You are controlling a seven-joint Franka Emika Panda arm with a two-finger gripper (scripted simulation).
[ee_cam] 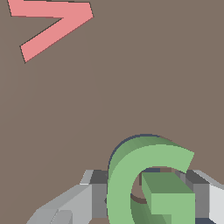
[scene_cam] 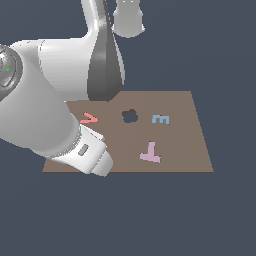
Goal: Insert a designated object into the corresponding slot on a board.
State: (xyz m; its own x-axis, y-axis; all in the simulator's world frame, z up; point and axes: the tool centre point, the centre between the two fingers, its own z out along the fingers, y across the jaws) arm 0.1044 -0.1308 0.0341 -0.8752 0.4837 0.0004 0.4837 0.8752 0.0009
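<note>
In the wrist view the light-green G piece (ee_cam: 127,175) sits between my gripper's (ee_cam: 148,197) grey fingers (ee_cam: 98,192), which are shut on it. A thin dark arc of the slot (ee_cam: 117,148) shows along the G's outer curve, so the piece is over or partly in the recess. More of the slot shows through the G's opening. Brown board (ee_cam: 131,87) fills the view around it. In the exterior view the arm's white wrist (scene_cam: 90,152) hangs over the near left part of the board (scene_cam: 185,145) and hides the G, the slot and the fingers.
A red V (scene_cam: 89,118) (ee_cam: 52,24) lies on the board near the gripper. A dark flower-shaped hole (scene_cam: 130,116), a blue E (scene_cam: 160,119) and a pink T (scene_cam: 150,152) lie further to the exterior view's right.
</note>
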